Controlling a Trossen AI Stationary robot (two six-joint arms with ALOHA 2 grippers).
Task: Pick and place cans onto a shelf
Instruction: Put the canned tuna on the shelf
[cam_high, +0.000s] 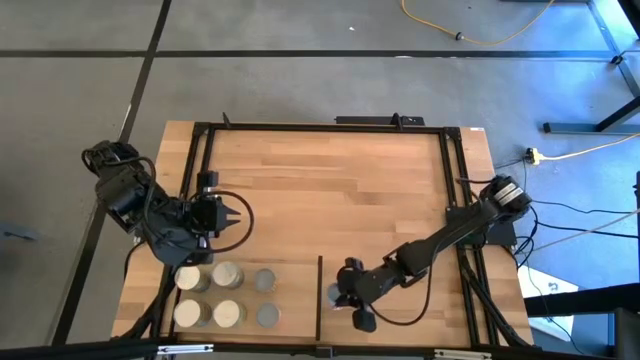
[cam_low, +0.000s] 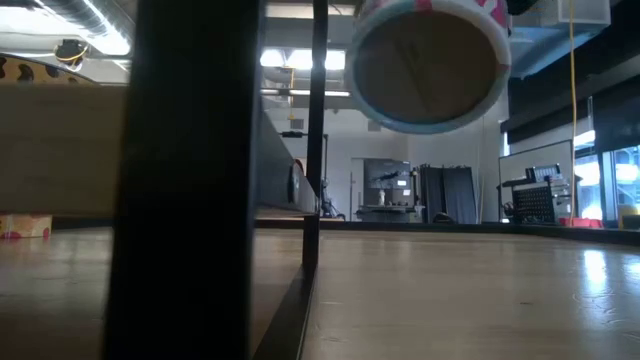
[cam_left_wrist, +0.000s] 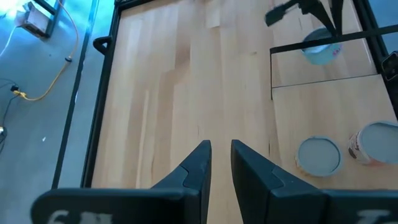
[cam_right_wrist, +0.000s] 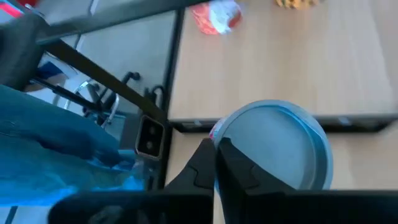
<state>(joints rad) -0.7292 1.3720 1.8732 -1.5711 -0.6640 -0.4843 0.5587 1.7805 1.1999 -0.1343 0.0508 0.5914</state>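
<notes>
The shelf (cam_high: 292, 298) is a light-wood panel at the table's near left, with a thin black divider (cam_high: 318, 297) along its right edge. Several cans (cam_high: 227, 294) stand upright on it on their bases; two of them (cam_left_wrist: 319, 155) show in the left wrist view. One more can (cam_high: 332, 293) hangs just right of the divider. My right gripper (cam_high: 343, 294) is shut at its top rim. My left gripper (cam_high: 243, 215) hovers open just beyond the shelf's far edge, with nothing between its fingers (cam_left_wrist: 200, 163). My right gripper has its fingers (cam_right_wrist: 202, 165) closed together at the near edge of the can's grey top rim (cam_right_wrist: 219, 132), slanting down from the table's right. The fingers hide what lies between them. The can is lifted clear and tilted, and the low view shows its round bottom (cam_low: 428, 62).
A black metal frame (cam_high: 320, 127) runs around the tabletop, with rails along both sides. Bare wood (cam_high: 340, 190) fills the table's middle and far part. In the low view the black divider post (cam_low: 190, 180) stands close in front. Blue cloth (cam_right_wrist: 56, 143) shows past the table's near edge.
</notes>
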